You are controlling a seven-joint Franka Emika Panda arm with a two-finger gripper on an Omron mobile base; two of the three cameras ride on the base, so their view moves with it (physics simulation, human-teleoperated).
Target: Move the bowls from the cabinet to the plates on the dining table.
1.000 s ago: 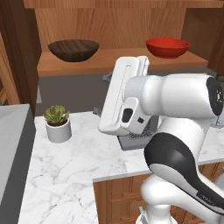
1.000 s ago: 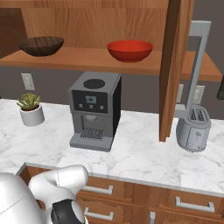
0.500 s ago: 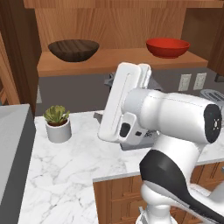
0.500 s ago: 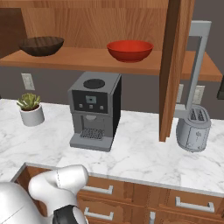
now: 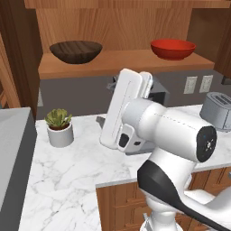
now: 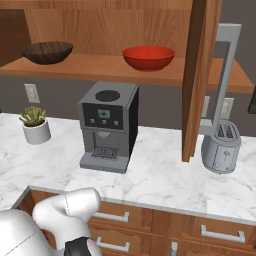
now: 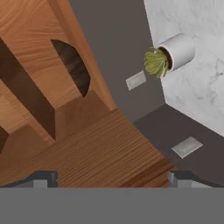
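Gripper (image 7: pixel 112 177): jaws spread wide, holding nothing; arm swung slightly further left than before
Brown bowl (image 5: pixel 76 51); red bowl (image 5: pixel 173 48): unmoved on cabinet (image 5: pixel 122 61) shelf

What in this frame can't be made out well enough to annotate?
- Coffee machine, left base view: mostly hidden behind the arm.
- Dark wooden bowl, hand view: partly cut off by the shelf board.
- Toaster, left base view: cut off by the right edge.
- Cabinet door, right base view: top cut off by the frame.

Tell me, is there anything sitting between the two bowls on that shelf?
No. Between the dark brown bowl and the red bowl, the right base view shows bare wooden shelf.
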